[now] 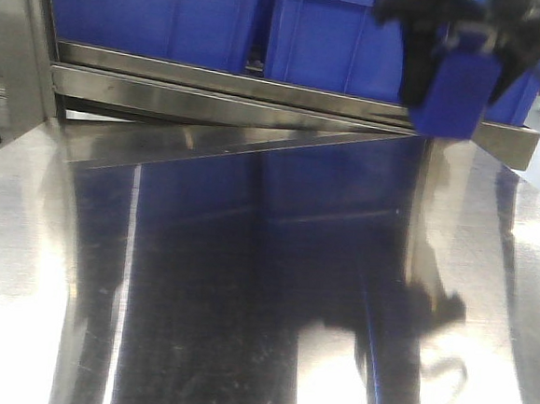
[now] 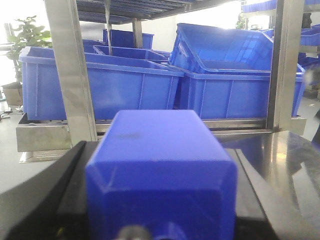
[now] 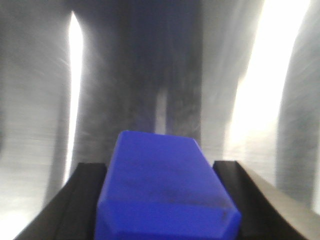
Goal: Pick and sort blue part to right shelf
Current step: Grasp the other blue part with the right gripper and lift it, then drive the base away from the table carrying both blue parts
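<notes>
In the front view my right gripper (image 1: 452, 85) hangs at the top right, pointing down, shut on a blue part (image 1: 456, 100) just in front of the right shelf's steel front rail (image 1: 259, 98). The right wrist view shows that blue part (image 3: 162, 185) between the black fingers (image 3: 85, 200) of the right gripper (image 3: 159, 167), above the shiny table. In the left wrist view my left gripper (image 2: 160, 150) is shut on another blue part (image 2: 160, 170) and faces large blue bins (image 2: 100, 90) on the rack. The left gripper is out of the front view.
Blue bins (image 1: 173, 12) fill the shelf behind the rail. A steel upright (image 2: 72, 75) stands left of the left gripper and another (image 2: 282, 60) at the right. The reflective steel table (image 1: 245, 284) spreads in front. A potted plant (image 2: 27, 35) stands at the far left.
</notes>
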`<control>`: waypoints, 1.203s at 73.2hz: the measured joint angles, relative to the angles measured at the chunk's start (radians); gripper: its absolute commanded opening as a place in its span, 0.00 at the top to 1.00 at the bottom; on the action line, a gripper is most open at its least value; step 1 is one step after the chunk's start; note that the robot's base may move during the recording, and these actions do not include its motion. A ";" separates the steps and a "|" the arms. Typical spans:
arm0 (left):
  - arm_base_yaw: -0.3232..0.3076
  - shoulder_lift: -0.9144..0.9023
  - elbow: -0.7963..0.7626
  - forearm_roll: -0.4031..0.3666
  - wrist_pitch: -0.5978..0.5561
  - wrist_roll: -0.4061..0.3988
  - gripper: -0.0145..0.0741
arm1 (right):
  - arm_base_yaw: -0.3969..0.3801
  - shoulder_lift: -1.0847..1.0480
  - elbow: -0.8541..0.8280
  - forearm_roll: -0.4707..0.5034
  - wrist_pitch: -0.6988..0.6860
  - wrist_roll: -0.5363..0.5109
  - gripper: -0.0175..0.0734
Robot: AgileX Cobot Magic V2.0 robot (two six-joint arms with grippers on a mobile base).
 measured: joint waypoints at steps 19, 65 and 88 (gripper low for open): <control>0.000 0.000 0.000 0.000 0.000 0.000 0.48 | 0.004 -0.355 0.315 -0.006 -0.182 -0.046 0.56; 0.000 0.000 0.000 0.000 0.000 0.000 0.48 | 0.004 -1.232 1.091 -0.032 -0.548 -0.072 0.56; 0.000 0.000 0.000 0.000 -0.001 0.000 0.48 | 0.004 -1.531 1.061 -0.095 -0.557 -0.074 0.56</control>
